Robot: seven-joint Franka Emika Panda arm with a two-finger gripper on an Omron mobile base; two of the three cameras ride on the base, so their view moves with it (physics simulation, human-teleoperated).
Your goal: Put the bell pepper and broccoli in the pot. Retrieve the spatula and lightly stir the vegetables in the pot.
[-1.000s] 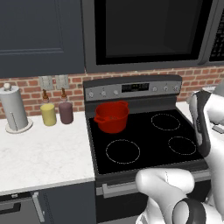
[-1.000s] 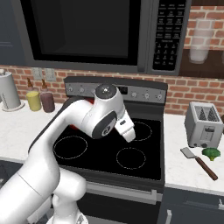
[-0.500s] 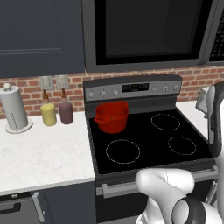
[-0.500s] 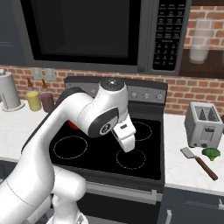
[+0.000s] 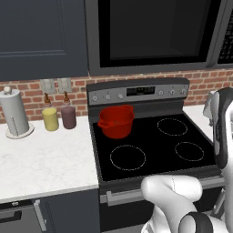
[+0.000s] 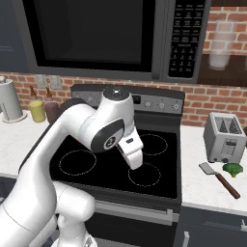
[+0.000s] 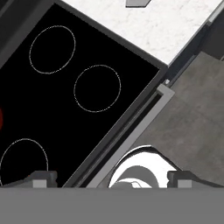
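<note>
The red pot stands on the stove's back left burner, and a sliver of its red shows at the left edge of the hand view. The broccoli lies on the right counter in front of the toaster. Beside it lies the spatula, whose grey blade touches the hand view's top edge. The bell pepper is out of view. My gripper is open and holds nothing. It hangs from the hand over the stove's front right burner, well short of the spatula and broccoli.
A toaster stands on the right counter. On the left counter are a paper towel roll, a yellow canister and a maroon canister. A microwave hangs over the black stovetop.
The arm has drawn back and slightly left, from by the stove's back right burner to over its front right burner. The gripper has stayed open.
</note>
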